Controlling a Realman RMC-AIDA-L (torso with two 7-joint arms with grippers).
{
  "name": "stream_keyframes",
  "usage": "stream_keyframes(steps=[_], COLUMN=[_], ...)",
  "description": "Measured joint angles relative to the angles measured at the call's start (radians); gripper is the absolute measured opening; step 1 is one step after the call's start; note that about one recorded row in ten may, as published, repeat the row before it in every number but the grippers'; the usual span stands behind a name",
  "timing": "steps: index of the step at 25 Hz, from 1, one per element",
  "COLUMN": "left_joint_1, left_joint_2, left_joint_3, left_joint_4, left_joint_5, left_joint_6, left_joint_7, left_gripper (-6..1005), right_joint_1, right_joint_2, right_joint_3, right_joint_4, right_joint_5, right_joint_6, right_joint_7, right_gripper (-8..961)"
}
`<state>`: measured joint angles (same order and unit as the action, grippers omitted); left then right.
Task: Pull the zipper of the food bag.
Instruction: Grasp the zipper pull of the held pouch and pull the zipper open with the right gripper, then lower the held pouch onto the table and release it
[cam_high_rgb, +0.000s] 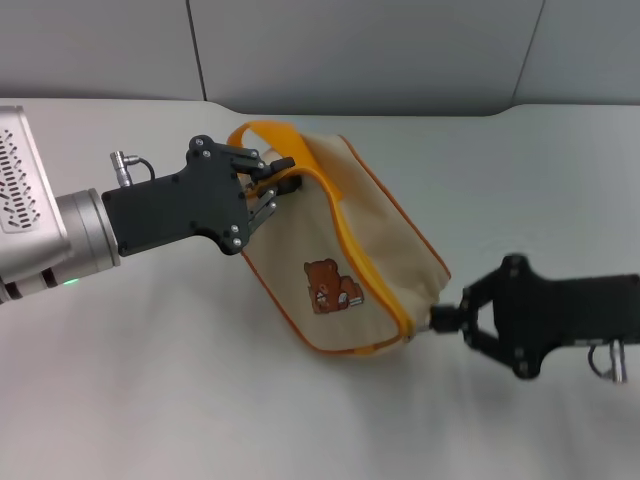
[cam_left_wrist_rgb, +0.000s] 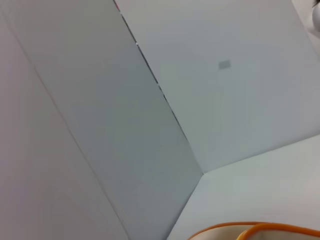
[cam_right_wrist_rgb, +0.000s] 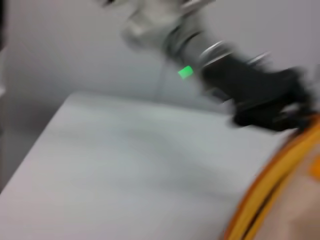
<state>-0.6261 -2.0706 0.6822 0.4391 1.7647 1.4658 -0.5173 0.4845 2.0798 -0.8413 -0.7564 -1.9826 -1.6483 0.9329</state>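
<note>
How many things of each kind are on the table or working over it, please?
Food bag: 1
Zipper on the bag: 1
Bear patch: 1
Grippers: 2, left gripper at the handle end, right gripper at the other end
Total: 5

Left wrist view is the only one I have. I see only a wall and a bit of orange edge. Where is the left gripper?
Observer: The left gripper is at the food bag, at the end with the orange loop handle.
Operator: And the right gripper?
Observer: The right gripper is at the opposite end of the bag, its fingers closed on the zipper's pull tab.
Operator: How does the bag lie?
Observer: It lies on the white table, with the bear patch on its side facing the head camera.
</note>
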Motion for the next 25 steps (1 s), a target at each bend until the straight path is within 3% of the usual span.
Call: stream_keyframes(steps=[5,10,12,21,22,24,25], left_joint_1=[0.046,0.094,0.118,0.17,0.174,0.177,0.18], left_joint_2=[-0.002,-0.002,-0.001,0.002,0.007,0.015,0.029], left_joint_3=[0.0,0.003,0.006,-0.002,-0.011,-0.022,-0.032], left_joint_4=[0.0,-0.01,-0.037,-0.065,-0.06,-0.058,-0.057], left_joint_5=[-0.001,-0.012,-0.012,-0.024,-0.04,-0.051,-0.06], left_joint_6=[-0.031,-0.082,-0.109,-0.068,-0.026,0.013,0.092], left_joint_7=[-0.144,-0.324,-0.4,-0.448,-0.472,-0.487,-0.509], left_gripper=[104,104,103,129,160,223,255], right_joint_1=[0.016,0.036,0.038,0.027,0.027,0.027,0.028], right_joint_2=[-0.009,-0.026,-0.036,-0.03,-0.032,-0.034,-0.041], right_joint_3=[0.208,0.266,0.269,0.294,0.294,0.293,0.289], right_joint_4=[0.129,0.231,0.278,0.306,0.313,0.315,0.315], right_joint_5=[0.046,0.068,0.1,0.113,0.113,0.113,0.113], right_joint_6=[0.0,-0.011,-0.026,-0.052,-0.062,-0.075,-0.112], right_joint_7=[0.016,0.029,0.029,0.031,0.04,0.047,0.064], right_gripper=[20,121,204,531,746,760,767])
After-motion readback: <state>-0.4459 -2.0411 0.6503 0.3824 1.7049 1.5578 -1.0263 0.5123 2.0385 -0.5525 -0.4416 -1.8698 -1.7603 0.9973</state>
